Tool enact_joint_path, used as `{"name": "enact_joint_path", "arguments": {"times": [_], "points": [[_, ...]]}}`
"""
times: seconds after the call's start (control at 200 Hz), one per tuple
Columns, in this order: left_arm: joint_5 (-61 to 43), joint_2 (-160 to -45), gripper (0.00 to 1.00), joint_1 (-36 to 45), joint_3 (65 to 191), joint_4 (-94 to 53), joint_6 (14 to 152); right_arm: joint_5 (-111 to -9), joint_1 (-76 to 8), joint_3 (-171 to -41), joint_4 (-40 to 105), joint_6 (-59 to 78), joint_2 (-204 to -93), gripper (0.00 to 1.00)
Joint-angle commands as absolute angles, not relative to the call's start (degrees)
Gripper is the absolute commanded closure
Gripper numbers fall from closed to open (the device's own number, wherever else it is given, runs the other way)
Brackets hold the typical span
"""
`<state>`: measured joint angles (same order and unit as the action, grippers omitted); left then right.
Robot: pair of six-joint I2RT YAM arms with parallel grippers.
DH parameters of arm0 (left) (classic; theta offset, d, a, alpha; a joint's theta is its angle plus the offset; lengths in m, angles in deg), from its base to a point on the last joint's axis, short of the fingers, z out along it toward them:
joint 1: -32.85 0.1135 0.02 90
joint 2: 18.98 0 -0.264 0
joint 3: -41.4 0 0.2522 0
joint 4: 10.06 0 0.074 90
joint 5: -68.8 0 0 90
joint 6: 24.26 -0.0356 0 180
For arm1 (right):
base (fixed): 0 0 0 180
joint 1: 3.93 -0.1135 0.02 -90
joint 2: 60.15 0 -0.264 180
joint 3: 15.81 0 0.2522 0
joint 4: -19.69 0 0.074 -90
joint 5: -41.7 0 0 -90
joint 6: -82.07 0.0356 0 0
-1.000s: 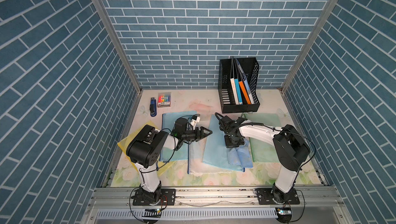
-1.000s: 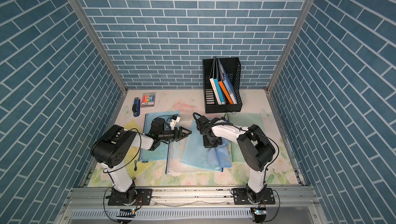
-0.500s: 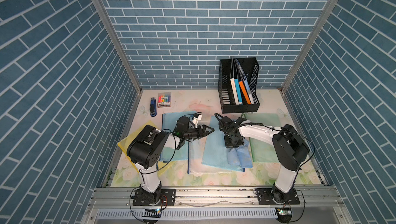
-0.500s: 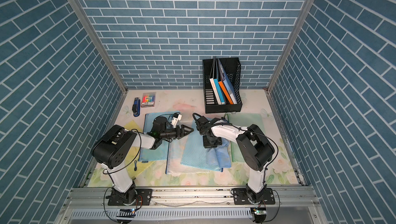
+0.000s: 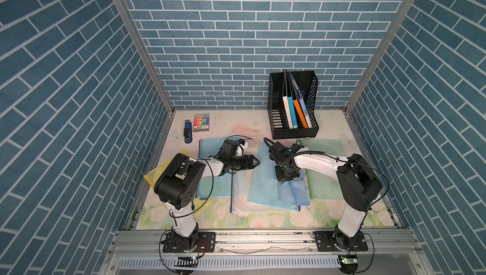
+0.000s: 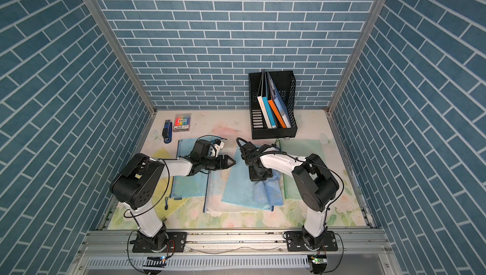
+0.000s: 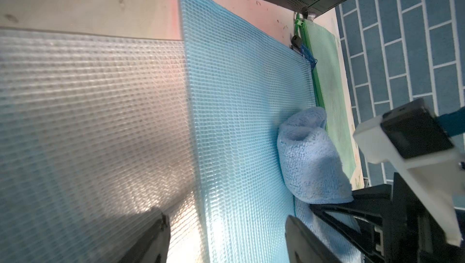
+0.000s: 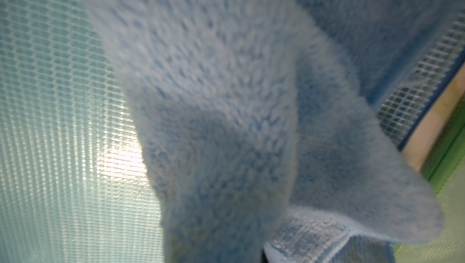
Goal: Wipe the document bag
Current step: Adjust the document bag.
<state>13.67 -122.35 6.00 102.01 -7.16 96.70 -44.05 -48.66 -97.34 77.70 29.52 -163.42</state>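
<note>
The wiping step is in hand. The right gripper [image 5: 287,177] is pressed together on one end of the blue cloth [image 5: 291,193], pinching it and holding it down on the blue document bag [image 5: 263,181]. In the right wrist view the fluffy cloth fills most of the frame, so the fingers themselves are hidden, and the pinch is judged from how the cloth bunches out from under the tool in both top views. The bag lies flat in the middle of the table [image 5: 236,129], on top of a clear mesh bag [image 5: 240,197] and just beside a green bag [image 5: 326,171]. The cloth rests along the edge of the blue bag that faces the green one, and trails toward the robot. The left gripper [image 5: 257,161] has its jaws spread and holds nothing. It is near the opposite edge of the blue bag, above the clear mesh, and the frames do not show whether it touches anything. Most of the blue bag's surface lies bare on that side, so the wiping looks far from complete. The next move calls for dragging the cloth across the bag toward the left arm with light downward pressure. The left claw would probably need to pin the bag's edge, since the slick mesh may slide on the bag beneath.
</note>
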Motion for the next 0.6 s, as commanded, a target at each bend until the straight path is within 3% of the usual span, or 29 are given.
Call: {"name": "enact_joint_path", "arguments": {"times": [0.0,0.225,0.595], "points": [[14.2,-124.7,0.23,4.5,102.4,-11.0,95.2,-44.7,-48.9,-97.1,76.9,29.3,-163.8,1.0],[19.0,-126.9,0.23,3.3,102.8,-9.6,96.4,-46.0,-49.0,-96.4,75.2,29.6,-164.7,1.0],[25.6,-128.3,0.23,3.2,98.9,8.8,109.3,-47.9,-49.1,-95.9,73.4,30.1,-166.7,1.0]]}}
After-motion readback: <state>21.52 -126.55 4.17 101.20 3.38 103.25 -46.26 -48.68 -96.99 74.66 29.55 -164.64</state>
